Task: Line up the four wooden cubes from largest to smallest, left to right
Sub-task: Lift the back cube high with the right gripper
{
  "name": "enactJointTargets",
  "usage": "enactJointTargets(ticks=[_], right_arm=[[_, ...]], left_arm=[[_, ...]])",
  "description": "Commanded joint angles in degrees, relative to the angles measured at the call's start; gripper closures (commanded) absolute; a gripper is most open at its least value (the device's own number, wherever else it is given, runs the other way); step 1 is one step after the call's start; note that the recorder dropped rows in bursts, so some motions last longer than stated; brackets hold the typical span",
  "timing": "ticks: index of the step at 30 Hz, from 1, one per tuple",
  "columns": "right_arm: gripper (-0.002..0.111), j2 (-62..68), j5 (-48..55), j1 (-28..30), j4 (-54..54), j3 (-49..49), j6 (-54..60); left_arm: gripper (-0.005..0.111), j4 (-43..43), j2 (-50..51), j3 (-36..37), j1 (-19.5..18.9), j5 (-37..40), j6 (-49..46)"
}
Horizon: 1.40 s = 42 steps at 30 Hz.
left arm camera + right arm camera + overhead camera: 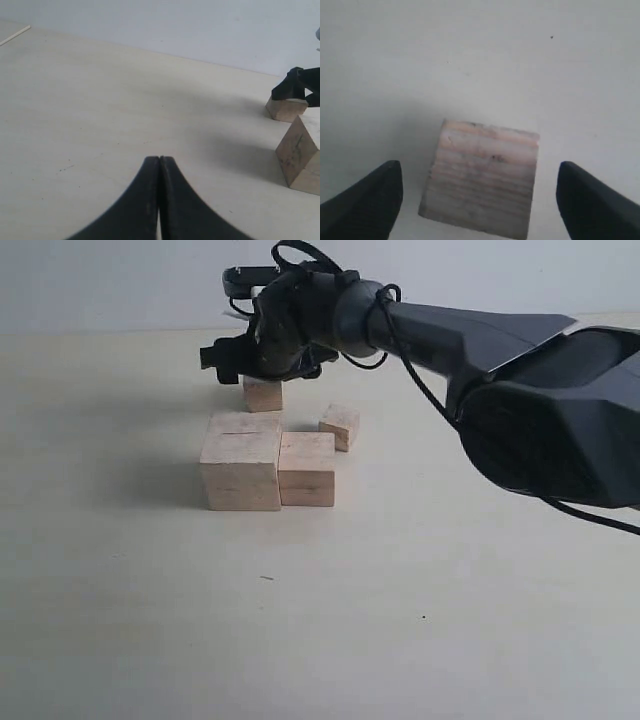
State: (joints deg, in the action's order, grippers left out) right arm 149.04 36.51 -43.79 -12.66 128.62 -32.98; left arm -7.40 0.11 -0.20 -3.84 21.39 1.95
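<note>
Hovering over one wooden cube (482, 177), right gripper (479, 170) is open, left gripper (159, 161) closed

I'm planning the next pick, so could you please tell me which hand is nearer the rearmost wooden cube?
Right. The right hand is open over the rearmost cube, fingers on either side; the left hand, shut, sits far from it.

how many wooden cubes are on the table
4: largest cube front left, medium cube just right of it, small cube behind that, fourth cube farther back under the right gripper.
</note>
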Motion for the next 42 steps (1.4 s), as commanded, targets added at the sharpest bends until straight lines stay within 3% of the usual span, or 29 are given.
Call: enactJointTargets(ticks=[1, 3, 9, 18, 31, 38, 42], right_arm=[[0.031, 0.1, 1.2, 0.2, 0.1, 0.4, 0.0], [0.046, -0.8, 1.2, 0.2, 0.0, 0.4, 0.0], [0.108, -4.3, 4.8, 0.2, -0.7, 0.4, 3.6], [0.108, -12.7, 18.1, -1.2, 4.8, 0.3, 12.6], [0.108, -22.7, 19.6, -10.2, -1.0, 0.3, 17.3], [0.108, -29.1, 20.8, -10.2, 7.2, -0.6, 20.7], [0.108, -34.9, 14.2, -10.2, 12.7, -9.9, 25.7]], left_arm=[[0.107, -0.1, -0.1, 0.2, -0.2, -0.6, -0.2], [0.107, -0.1, -0.1, 0.2, -0.2, -0.6, -0.2], [0.107, -0.1, -0.1, 0.2, -0.2, -0.6, -0.2], [0.107, -0.1, -0.1, 0.2, -0.2, -0.6, -0.2], [0.107, -0.1, -0.1, 0.2, -0.2, -0.6, -0.2], [0.107, -0.1, -0.1, 0.2, -0.2, -0.6, -0.2], [0.107, -0.1, -0.1, 0.2, -0.2, -0.6, -0.2]])
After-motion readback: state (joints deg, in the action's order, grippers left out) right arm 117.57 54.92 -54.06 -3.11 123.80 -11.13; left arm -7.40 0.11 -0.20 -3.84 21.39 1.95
